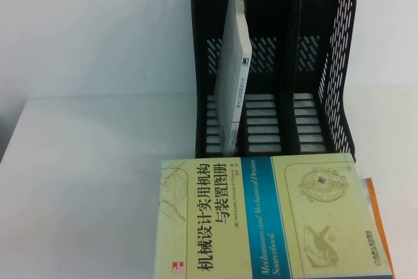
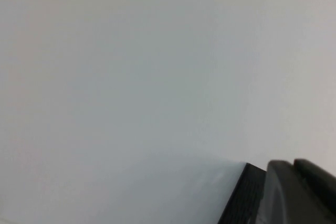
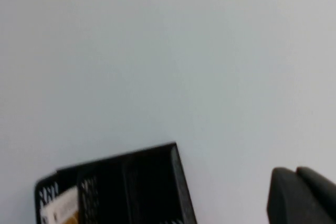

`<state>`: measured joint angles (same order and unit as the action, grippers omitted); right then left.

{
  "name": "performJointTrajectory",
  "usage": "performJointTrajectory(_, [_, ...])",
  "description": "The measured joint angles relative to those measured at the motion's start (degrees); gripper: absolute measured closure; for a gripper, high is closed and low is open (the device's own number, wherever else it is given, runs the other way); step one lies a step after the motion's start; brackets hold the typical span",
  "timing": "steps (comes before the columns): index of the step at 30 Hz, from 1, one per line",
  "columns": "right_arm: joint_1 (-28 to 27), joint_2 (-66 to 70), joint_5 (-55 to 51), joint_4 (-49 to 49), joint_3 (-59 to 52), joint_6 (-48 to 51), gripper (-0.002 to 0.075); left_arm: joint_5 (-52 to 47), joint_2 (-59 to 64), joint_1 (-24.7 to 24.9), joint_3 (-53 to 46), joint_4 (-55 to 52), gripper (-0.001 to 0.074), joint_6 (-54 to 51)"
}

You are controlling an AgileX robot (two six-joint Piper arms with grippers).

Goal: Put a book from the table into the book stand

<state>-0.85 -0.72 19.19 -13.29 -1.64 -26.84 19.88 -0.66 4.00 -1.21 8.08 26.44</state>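
The book (image 1: 274,217) is running off the high view's six o'clock edge, hiding most of the white, orange-edged book (image 1: 379,220) at its three o'clock side. The left gripper (image 2: 302,190) and right gripper (image 3: 302,195) are showing only as dark corner slivers in their wrist views. The book stand (image 1: 274,63) is being clipped at twelve o'clock.

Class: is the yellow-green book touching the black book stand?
Cannot tell. In the high view the book meets the book stand at its front edge, but overlap hides any gap. Neither gripper appears there.
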Motion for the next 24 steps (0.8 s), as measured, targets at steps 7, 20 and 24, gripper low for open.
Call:
performJointTrajectory(7, [0.0, 0.0, 10.4, 2.0, 2.1, -4.2, 0.0729, -5.2, 0.0, 0.0, 4.3, -20.7, 0.0738, 12.7])
performJointTrajectory(20, [0.0, 17.5, -10.5, 2.4, 34.1, 3.4, 0.0729, -22.5, 7.3, 0.0, 29.0, -44.0, 0.0738, 16.1])
performJointTrajectory(24, [0.0, 24.5, -16.5, 2.3, 36.8, 4.9, 0.0729, -32.4, 13.4, 0.0, 34.3, -46.3, 0.0738, 16.0])
